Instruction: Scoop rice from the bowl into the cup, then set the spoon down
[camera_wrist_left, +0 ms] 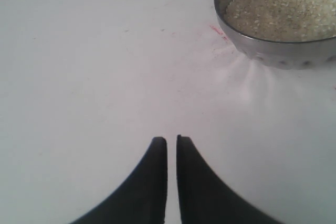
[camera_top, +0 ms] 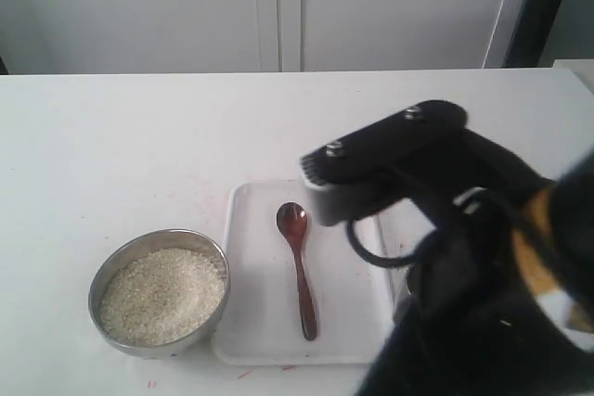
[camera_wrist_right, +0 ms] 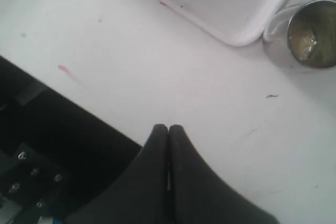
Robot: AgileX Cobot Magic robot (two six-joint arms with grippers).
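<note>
Tabletop [camera_top: 111, 136], white and red-flecked, carries bowl [camera_top: 153, 350] and tray [camera_top: 255, 266] before pale wall [camera_top: 139, 6].

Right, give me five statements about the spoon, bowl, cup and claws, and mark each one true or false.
1. The spoon lies on the white tray. True.
2. The right claw grips the spoon. False: its fingers are closed on nothing above the table, and the spoon lies free on the tray.
3. The bowl holds rice. True.
4. The bowl stands on the tray. False: it stands on the table beside the tray.
5. The cup stands off the tray, next to one of its corners. True.
</note>
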